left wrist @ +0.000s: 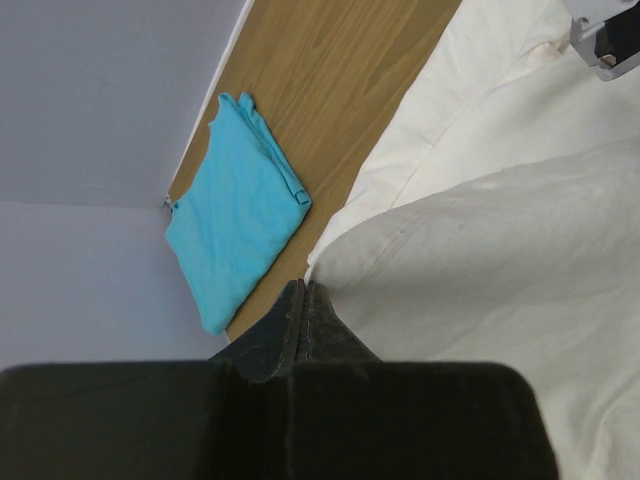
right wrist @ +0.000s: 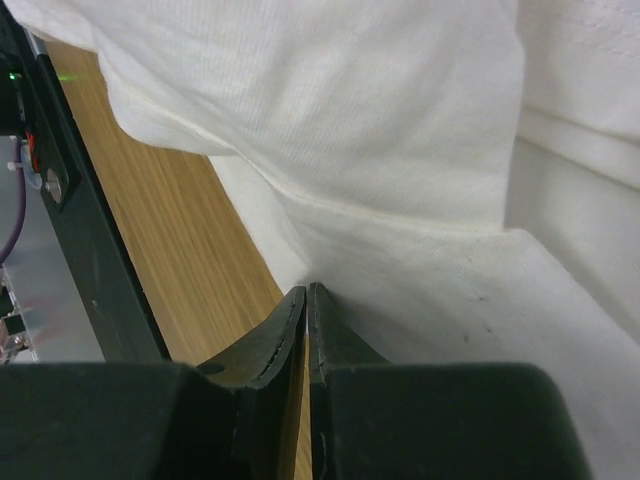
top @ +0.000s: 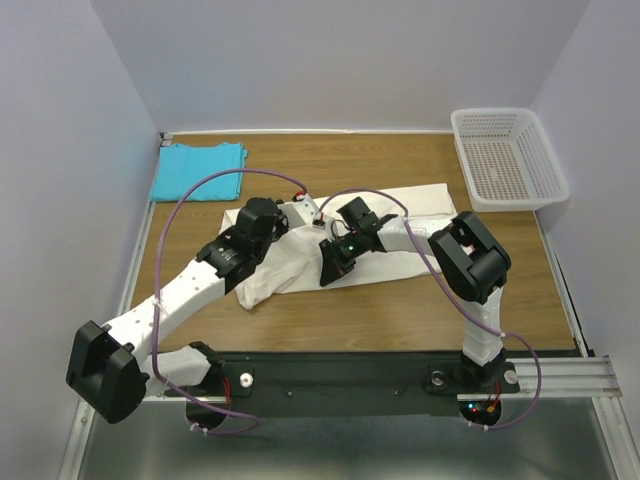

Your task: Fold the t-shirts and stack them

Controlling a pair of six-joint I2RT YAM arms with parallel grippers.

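While the cream-white t-shirt [top: 410, 205] is lying rumpled and partly doubled over on the middle of the wooden table [top: 400, 320], both arms are bending in over it from the near side. The left gripper [left wrist: 303, 298] is sitting at this shirt's left edge, and its jaws are pressing flat together with no gap showing. The corner of a raised, shaded flap of the cream cloth is running straight into the tips, so they are apparently nipping that corner, though the cloth between them is too thin to make out. The right gripper [right wrist: 307, 300] is working at the same shirt's near edge, toward its middle. Its fingers [right wrist: 265, 345] are likewise closing tight against each other, with the hemmed border of the cream cloth meeting their tips and fanning away from them up and to the right. Bare wood is showing just to the left of those fingers. The turquoise t-shirt [top: 198, 170] is resting already folded into a neat flat rectangle beyond the cream shirt's far-left corner, apart from it, with a strip of wood between the two. A white mesh basket [top: 505, 165] is standing beyond the cream shirt's far-right end, not touching it.
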